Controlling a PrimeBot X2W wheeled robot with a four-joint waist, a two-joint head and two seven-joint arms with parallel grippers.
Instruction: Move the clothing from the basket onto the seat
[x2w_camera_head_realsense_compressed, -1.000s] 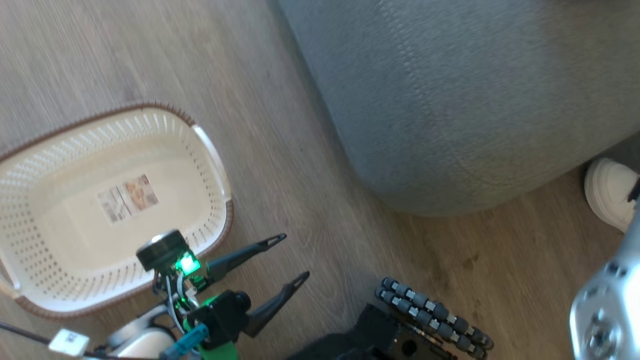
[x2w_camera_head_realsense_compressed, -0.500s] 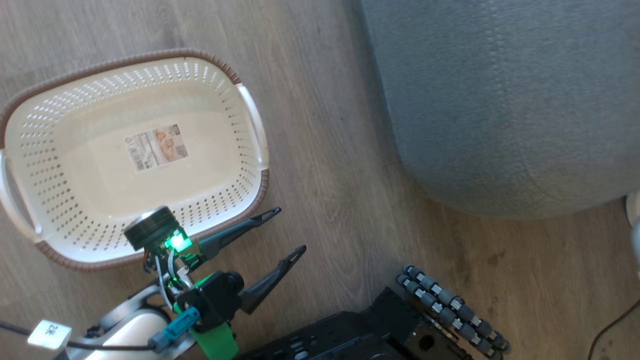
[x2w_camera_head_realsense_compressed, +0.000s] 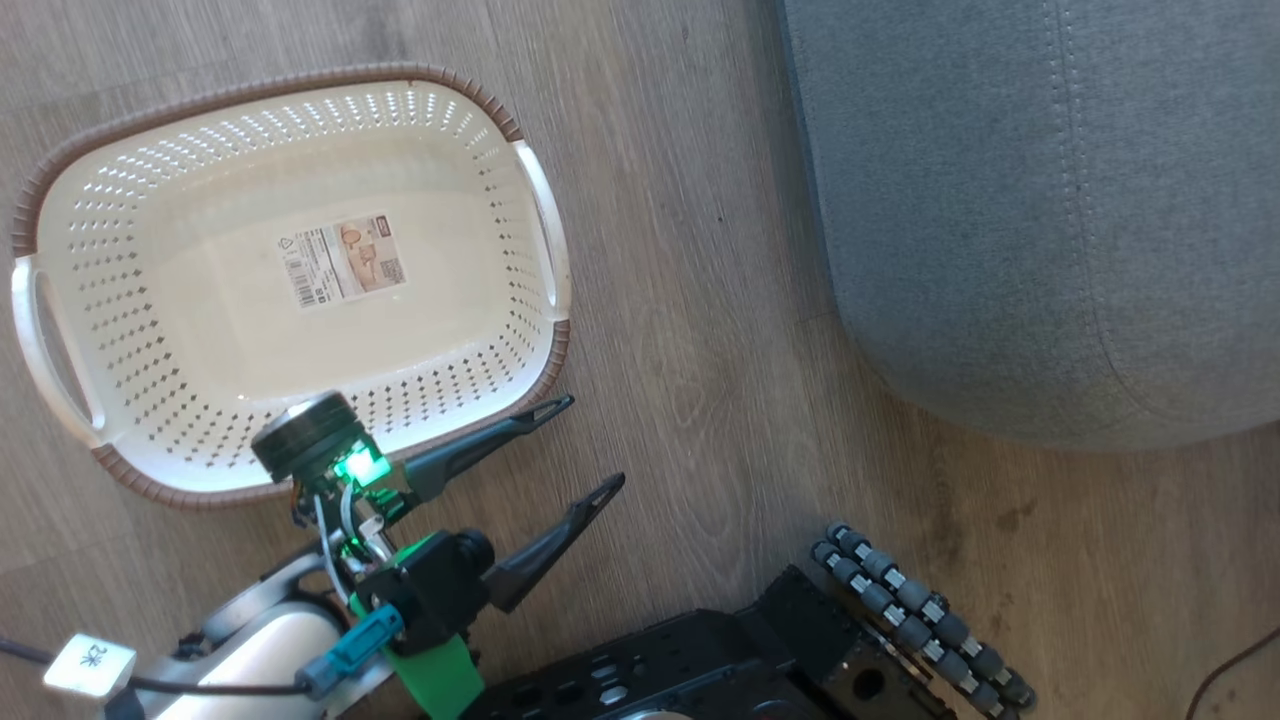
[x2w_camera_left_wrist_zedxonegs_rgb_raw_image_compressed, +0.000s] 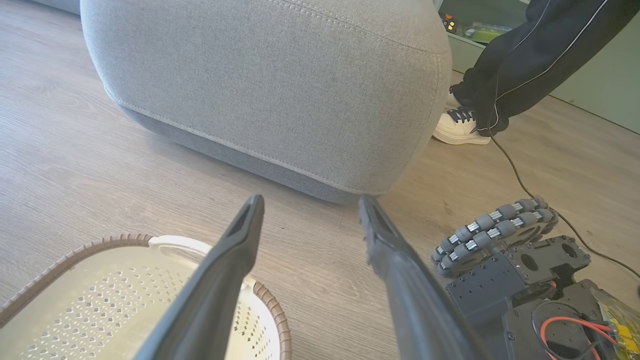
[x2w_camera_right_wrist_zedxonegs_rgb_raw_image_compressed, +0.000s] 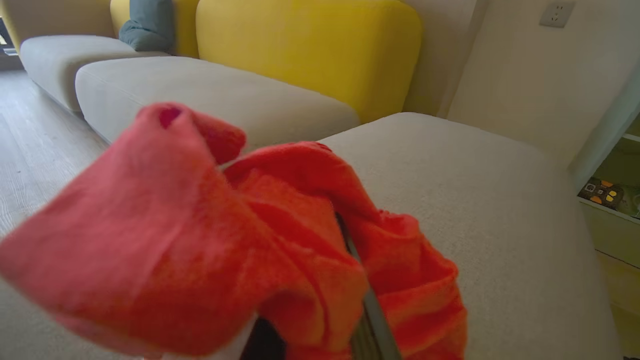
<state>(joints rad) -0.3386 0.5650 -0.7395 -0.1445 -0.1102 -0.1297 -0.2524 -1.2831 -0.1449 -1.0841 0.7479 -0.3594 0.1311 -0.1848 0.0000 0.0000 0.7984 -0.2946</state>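
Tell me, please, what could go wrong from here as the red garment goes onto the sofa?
1. The clothing bunches around the right gripper near the seat; it might cling when the jaws open.
2. A cable lies by the robot's wheel, near a person's shoe; rolling could snag it.
3. The open left gripper hangs by the basket rim and might knock it.

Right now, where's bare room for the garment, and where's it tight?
Free: the seat beyond the clothing, before the yellow backrest; inside the basket; the floor between basket and seat. Crowded: by the left gripper and roller wheel; a person's shoe at the seat's corner.
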